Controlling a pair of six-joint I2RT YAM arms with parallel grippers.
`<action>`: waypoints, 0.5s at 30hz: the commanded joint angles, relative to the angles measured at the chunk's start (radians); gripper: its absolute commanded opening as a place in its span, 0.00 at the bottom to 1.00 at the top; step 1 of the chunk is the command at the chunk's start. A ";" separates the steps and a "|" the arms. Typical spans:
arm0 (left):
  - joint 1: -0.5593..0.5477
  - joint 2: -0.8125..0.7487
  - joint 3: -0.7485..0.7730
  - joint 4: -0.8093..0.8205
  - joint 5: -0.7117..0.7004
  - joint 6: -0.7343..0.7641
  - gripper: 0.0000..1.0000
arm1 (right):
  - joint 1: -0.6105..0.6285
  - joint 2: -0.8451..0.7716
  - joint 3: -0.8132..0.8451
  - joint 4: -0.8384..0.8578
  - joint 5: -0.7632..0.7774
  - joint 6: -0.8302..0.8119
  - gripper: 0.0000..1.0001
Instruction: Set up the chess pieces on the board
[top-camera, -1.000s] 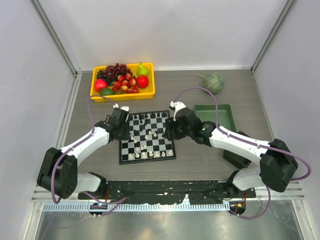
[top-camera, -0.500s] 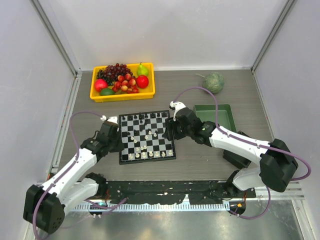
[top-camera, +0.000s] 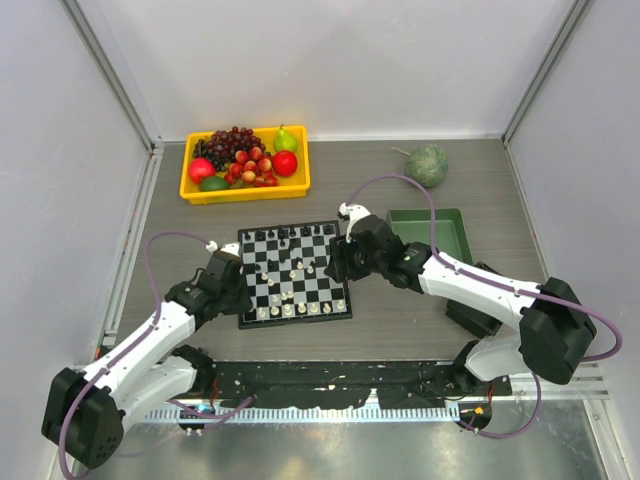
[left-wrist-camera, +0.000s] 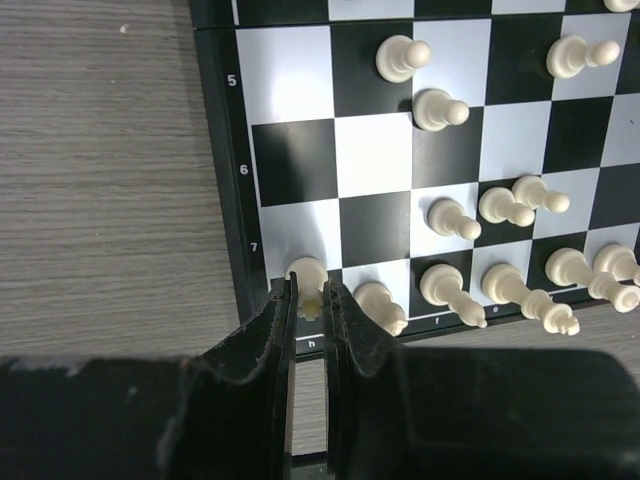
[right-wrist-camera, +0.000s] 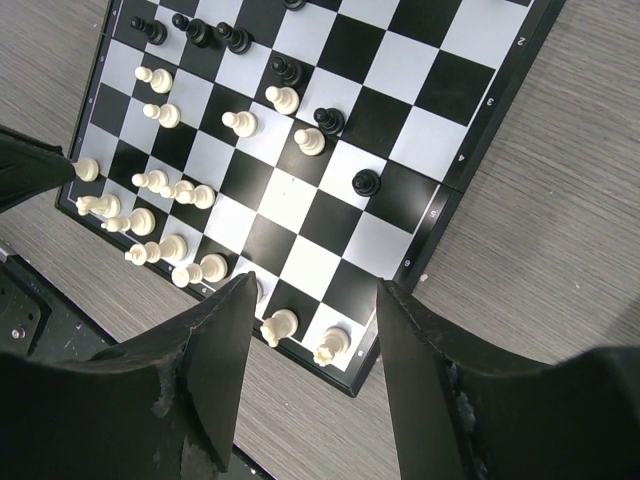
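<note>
The board (top-camera: 295, 322) lies in the middle of the table, with cream-white and black chess pieces (top-camera: 300, 268) scattered over it. A row of white pieces (left-wrist-camera: 520, 290) lines its near edge. My left gripper (top-camera: 246, 298) is at the board's near left corner. In the left wrist view its jaws (left-wrist-camera: 310, 300) are shut on a white piece (left-wrist-camera: 307, 272) at the h-file corner of the board (left-wrist-camera: 215, 150). My right gripper (right-wrist-camera: 315, 290) hangs open above the board's right side (right-wrist-camera: 480, 130) with nothing between its fingers. Two white pieces (right-wrist-camera: 330, 345) stand below it.
A yellow tray of fruit (top-camera: 245, 165) sits behind the board. A green tray (top-camera: 430, 232) lies to the board's right under the right arm. A netted green ball (top-camera: 428, 165) rests at the back right. Walls close in on both sides.
My left arm has swung back from the middle of the board's left edge to its near left corner. The right arm has not moved.
</note>
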 joint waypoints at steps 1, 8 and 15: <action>-0.027 -0.016 -0.004 -0.027 0.002 -0.033 0.04 | -0.006 -0.024 0.000 0.045 -0.001 0.007 0.57; -0.069 -0.050 -0.051 -0.035 -0.004 -0.093 0.04 | -0.004 -0.024 0.002 0.043 0.001 0.004 0.57; -0.079 -0.064 -0.049 -0.057 -0.045 -0.111 0.04 | -0.004 -0.017 0.002 0.048 -0.007 0.008 0.57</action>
